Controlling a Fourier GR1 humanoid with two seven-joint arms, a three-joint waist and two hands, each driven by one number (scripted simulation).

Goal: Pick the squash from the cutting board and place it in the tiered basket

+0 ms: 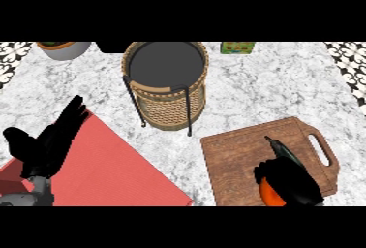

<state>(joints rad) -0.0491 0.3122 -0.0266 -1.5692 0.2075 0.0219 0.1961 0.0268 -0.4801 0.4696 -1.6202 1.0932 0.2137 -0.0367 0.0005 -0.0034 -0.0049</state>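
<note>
Here, from the head view: squash (268, 193) on the board (239, 160), mostly hidden under the right hand (292, 180), fingers curled over it. Probably stiff, smooth, rather slippery; best gripped across the middle. Left hand (50, 143) open, resting. Basket (166, 80) well apart.

Colours and patterns on the marbled surface

The surface (279, 87) is white marble veined with grey, with black-and-white patterned tiles (350, 63) at its far corners. The tiered basket (166, 82) is tan woven wicker with a dark grey inside and a thin black wire frame. The cutting board (243, 160) is brown wood with visible grain. The squash (270, 193) shows bright orange under the black right hand (289, 179). The left hand (50, 143) is black on a grey forearm, over a flat red mat (121, 174). A pale grey pot (64, 49) with an orange-brown inside and a green box (237, 47) stand at the far edge.
</note>
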